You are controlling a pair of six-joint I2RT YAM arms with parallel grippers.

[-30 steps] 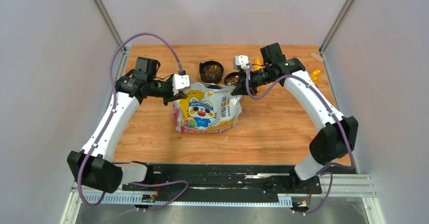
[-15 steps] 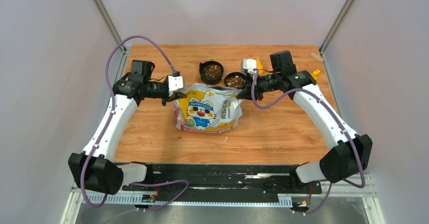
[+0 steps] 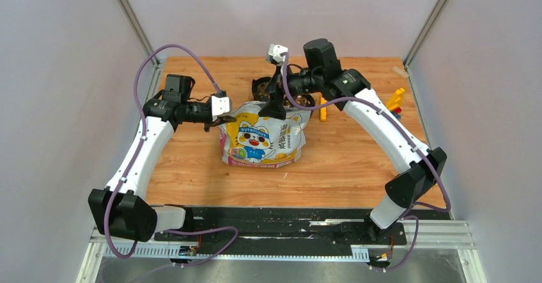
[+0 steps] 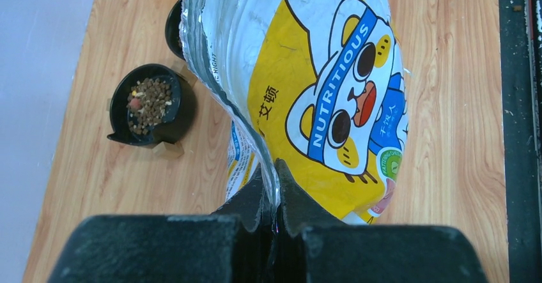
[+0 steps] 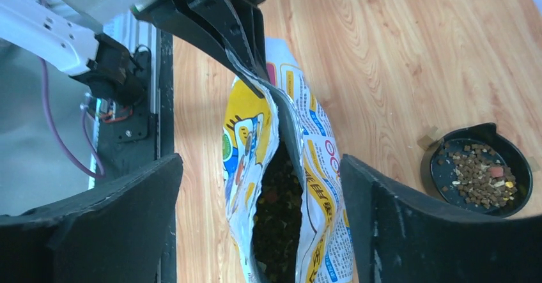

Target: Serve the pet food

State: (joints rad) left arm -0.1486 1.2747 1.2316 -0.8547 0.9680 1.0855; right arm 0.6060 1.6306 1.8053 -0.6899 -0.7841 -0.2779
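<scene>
Left gripper (image 4: 273, 197) is clamped on the side edge of the printed bag (image 4: 332, 104). Right gripper (image 5: 261, 165) hangs over the bag's mouth, fingers spread wide and holding nothing. Pet food (image 5: 278, 200) shows dimly inside the bag and in a black bowl (image 4: 116, 112); a second bowl (image 4: 172, 30) is mostly hidden behind the bag.

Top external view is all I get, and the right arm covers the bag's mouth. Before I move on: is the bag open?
Observer: Yes, the right wrist view shows the bag gaping, pet food inside.
Operator: Who holds it?
Observer: The left gripper is shut on the bag's rim.
Operator: And the right gripper?
Observer: The right gripper is open, one finger to each side of the mouth.
</scene>
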